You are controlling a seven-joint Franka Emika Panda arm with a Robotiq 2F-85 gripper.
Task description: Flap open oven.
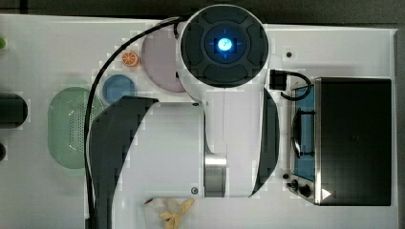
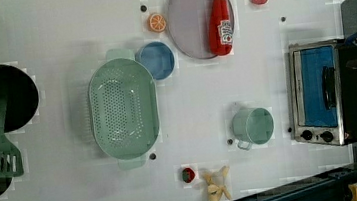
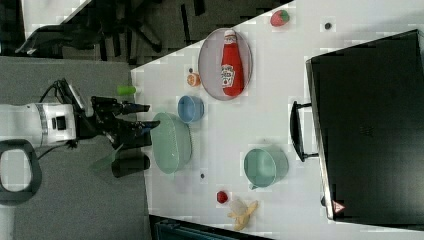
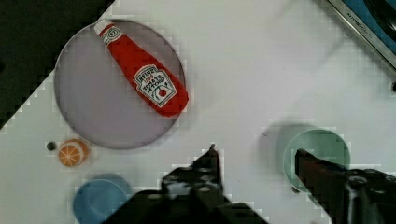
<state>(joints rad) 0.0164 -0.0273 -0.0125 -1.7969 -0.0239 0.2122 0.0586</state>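
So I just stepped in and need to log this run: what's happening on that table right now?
A single robot arm is set up to flap open the oven, but it hasn't touched it yet. The oven door is shut, its black handle untouched. The hand hangs open above the white table, holding nothing, over the spot between the ketchup bottle on its plate and the green cup.
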